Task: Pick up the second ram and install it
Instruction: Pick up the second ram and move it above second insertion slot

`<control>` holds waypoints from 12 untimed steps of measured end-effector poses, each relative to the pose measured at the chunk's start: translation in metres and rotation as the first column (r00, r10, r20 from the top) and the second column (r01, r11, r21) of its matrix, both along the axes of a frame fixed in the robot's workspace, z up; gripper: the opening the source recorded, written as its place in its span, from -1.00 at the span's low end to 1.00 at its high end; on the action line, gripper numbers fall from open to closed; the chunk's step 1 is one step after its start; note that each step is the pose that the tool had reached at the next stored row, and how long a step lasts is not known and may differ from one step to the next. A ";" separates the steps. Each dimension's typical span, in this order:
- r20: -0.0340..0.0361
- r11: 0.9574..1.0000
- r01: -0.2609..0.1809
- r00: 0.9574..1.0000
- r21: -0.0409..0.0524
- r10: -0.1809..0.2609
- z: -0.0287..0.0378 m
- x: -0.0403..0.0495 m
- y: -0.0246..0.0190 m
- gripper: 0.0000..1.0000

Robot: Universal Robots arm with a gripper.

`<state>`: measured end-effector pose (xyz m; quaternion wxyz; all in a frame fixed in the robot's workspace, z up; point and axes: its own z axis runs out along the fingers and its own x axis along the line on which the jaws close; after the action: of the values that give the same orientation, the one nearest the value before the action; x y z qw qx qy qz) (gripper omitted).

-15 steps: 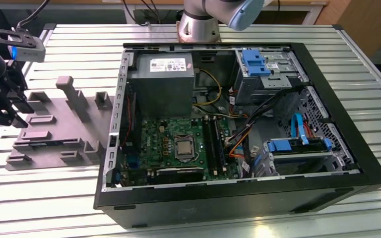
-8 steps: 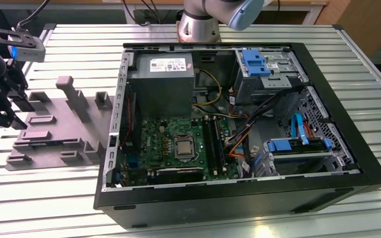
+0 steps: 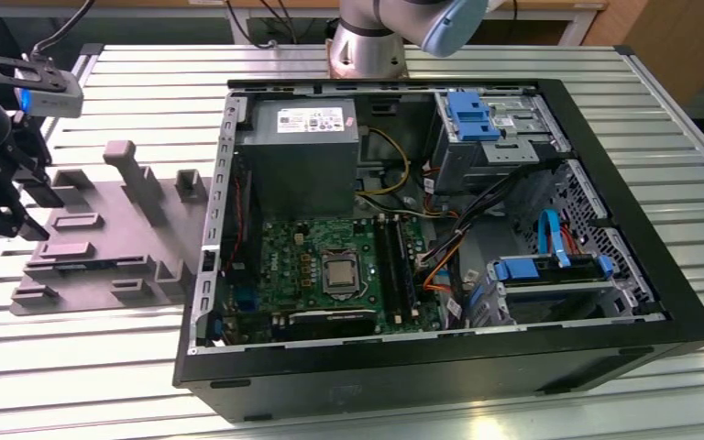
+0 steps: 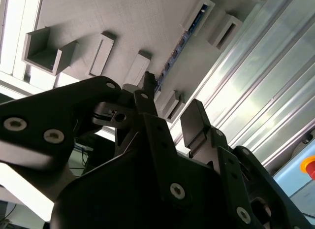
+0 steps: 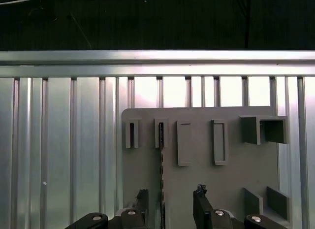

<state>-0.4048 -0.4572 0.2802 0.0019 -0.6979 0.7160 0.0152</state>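
Spanning the scene, the slatted metal desk (image 3: pixel 107 367) carries an open computer case (image 3: pixel 450 367) with a green motherboard (image 3: pixel 291 257) lying flat inside. Just beside the case, on the exterior view's left, sits a grey holder plate (image 5: pixel 231 175). The second ram (image 5: pixel 161 155) stands on edge in a narrow slot there, showing as a thin dark strip with bluish glints. The claw (image 5: pixel 171 197) hangs part open above it, a finger on either side. Bare slats run from the plate to the desk's edge.
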 end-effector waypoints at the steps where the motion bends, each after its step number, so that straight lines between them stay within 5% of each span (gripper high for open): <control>1: 0.000 1.000 0.000 1.000 0.000 0.000 -0.0004 -0.0001 0.0002 -0.03; 12: 0.000 1.000 0.000 1.000 0.000 0.000 -0.0115 -0.0015 0.0010 -0.03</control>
<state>-0.4063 -0.4562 0.2686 0.0020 -0.6979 0.7160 0.0152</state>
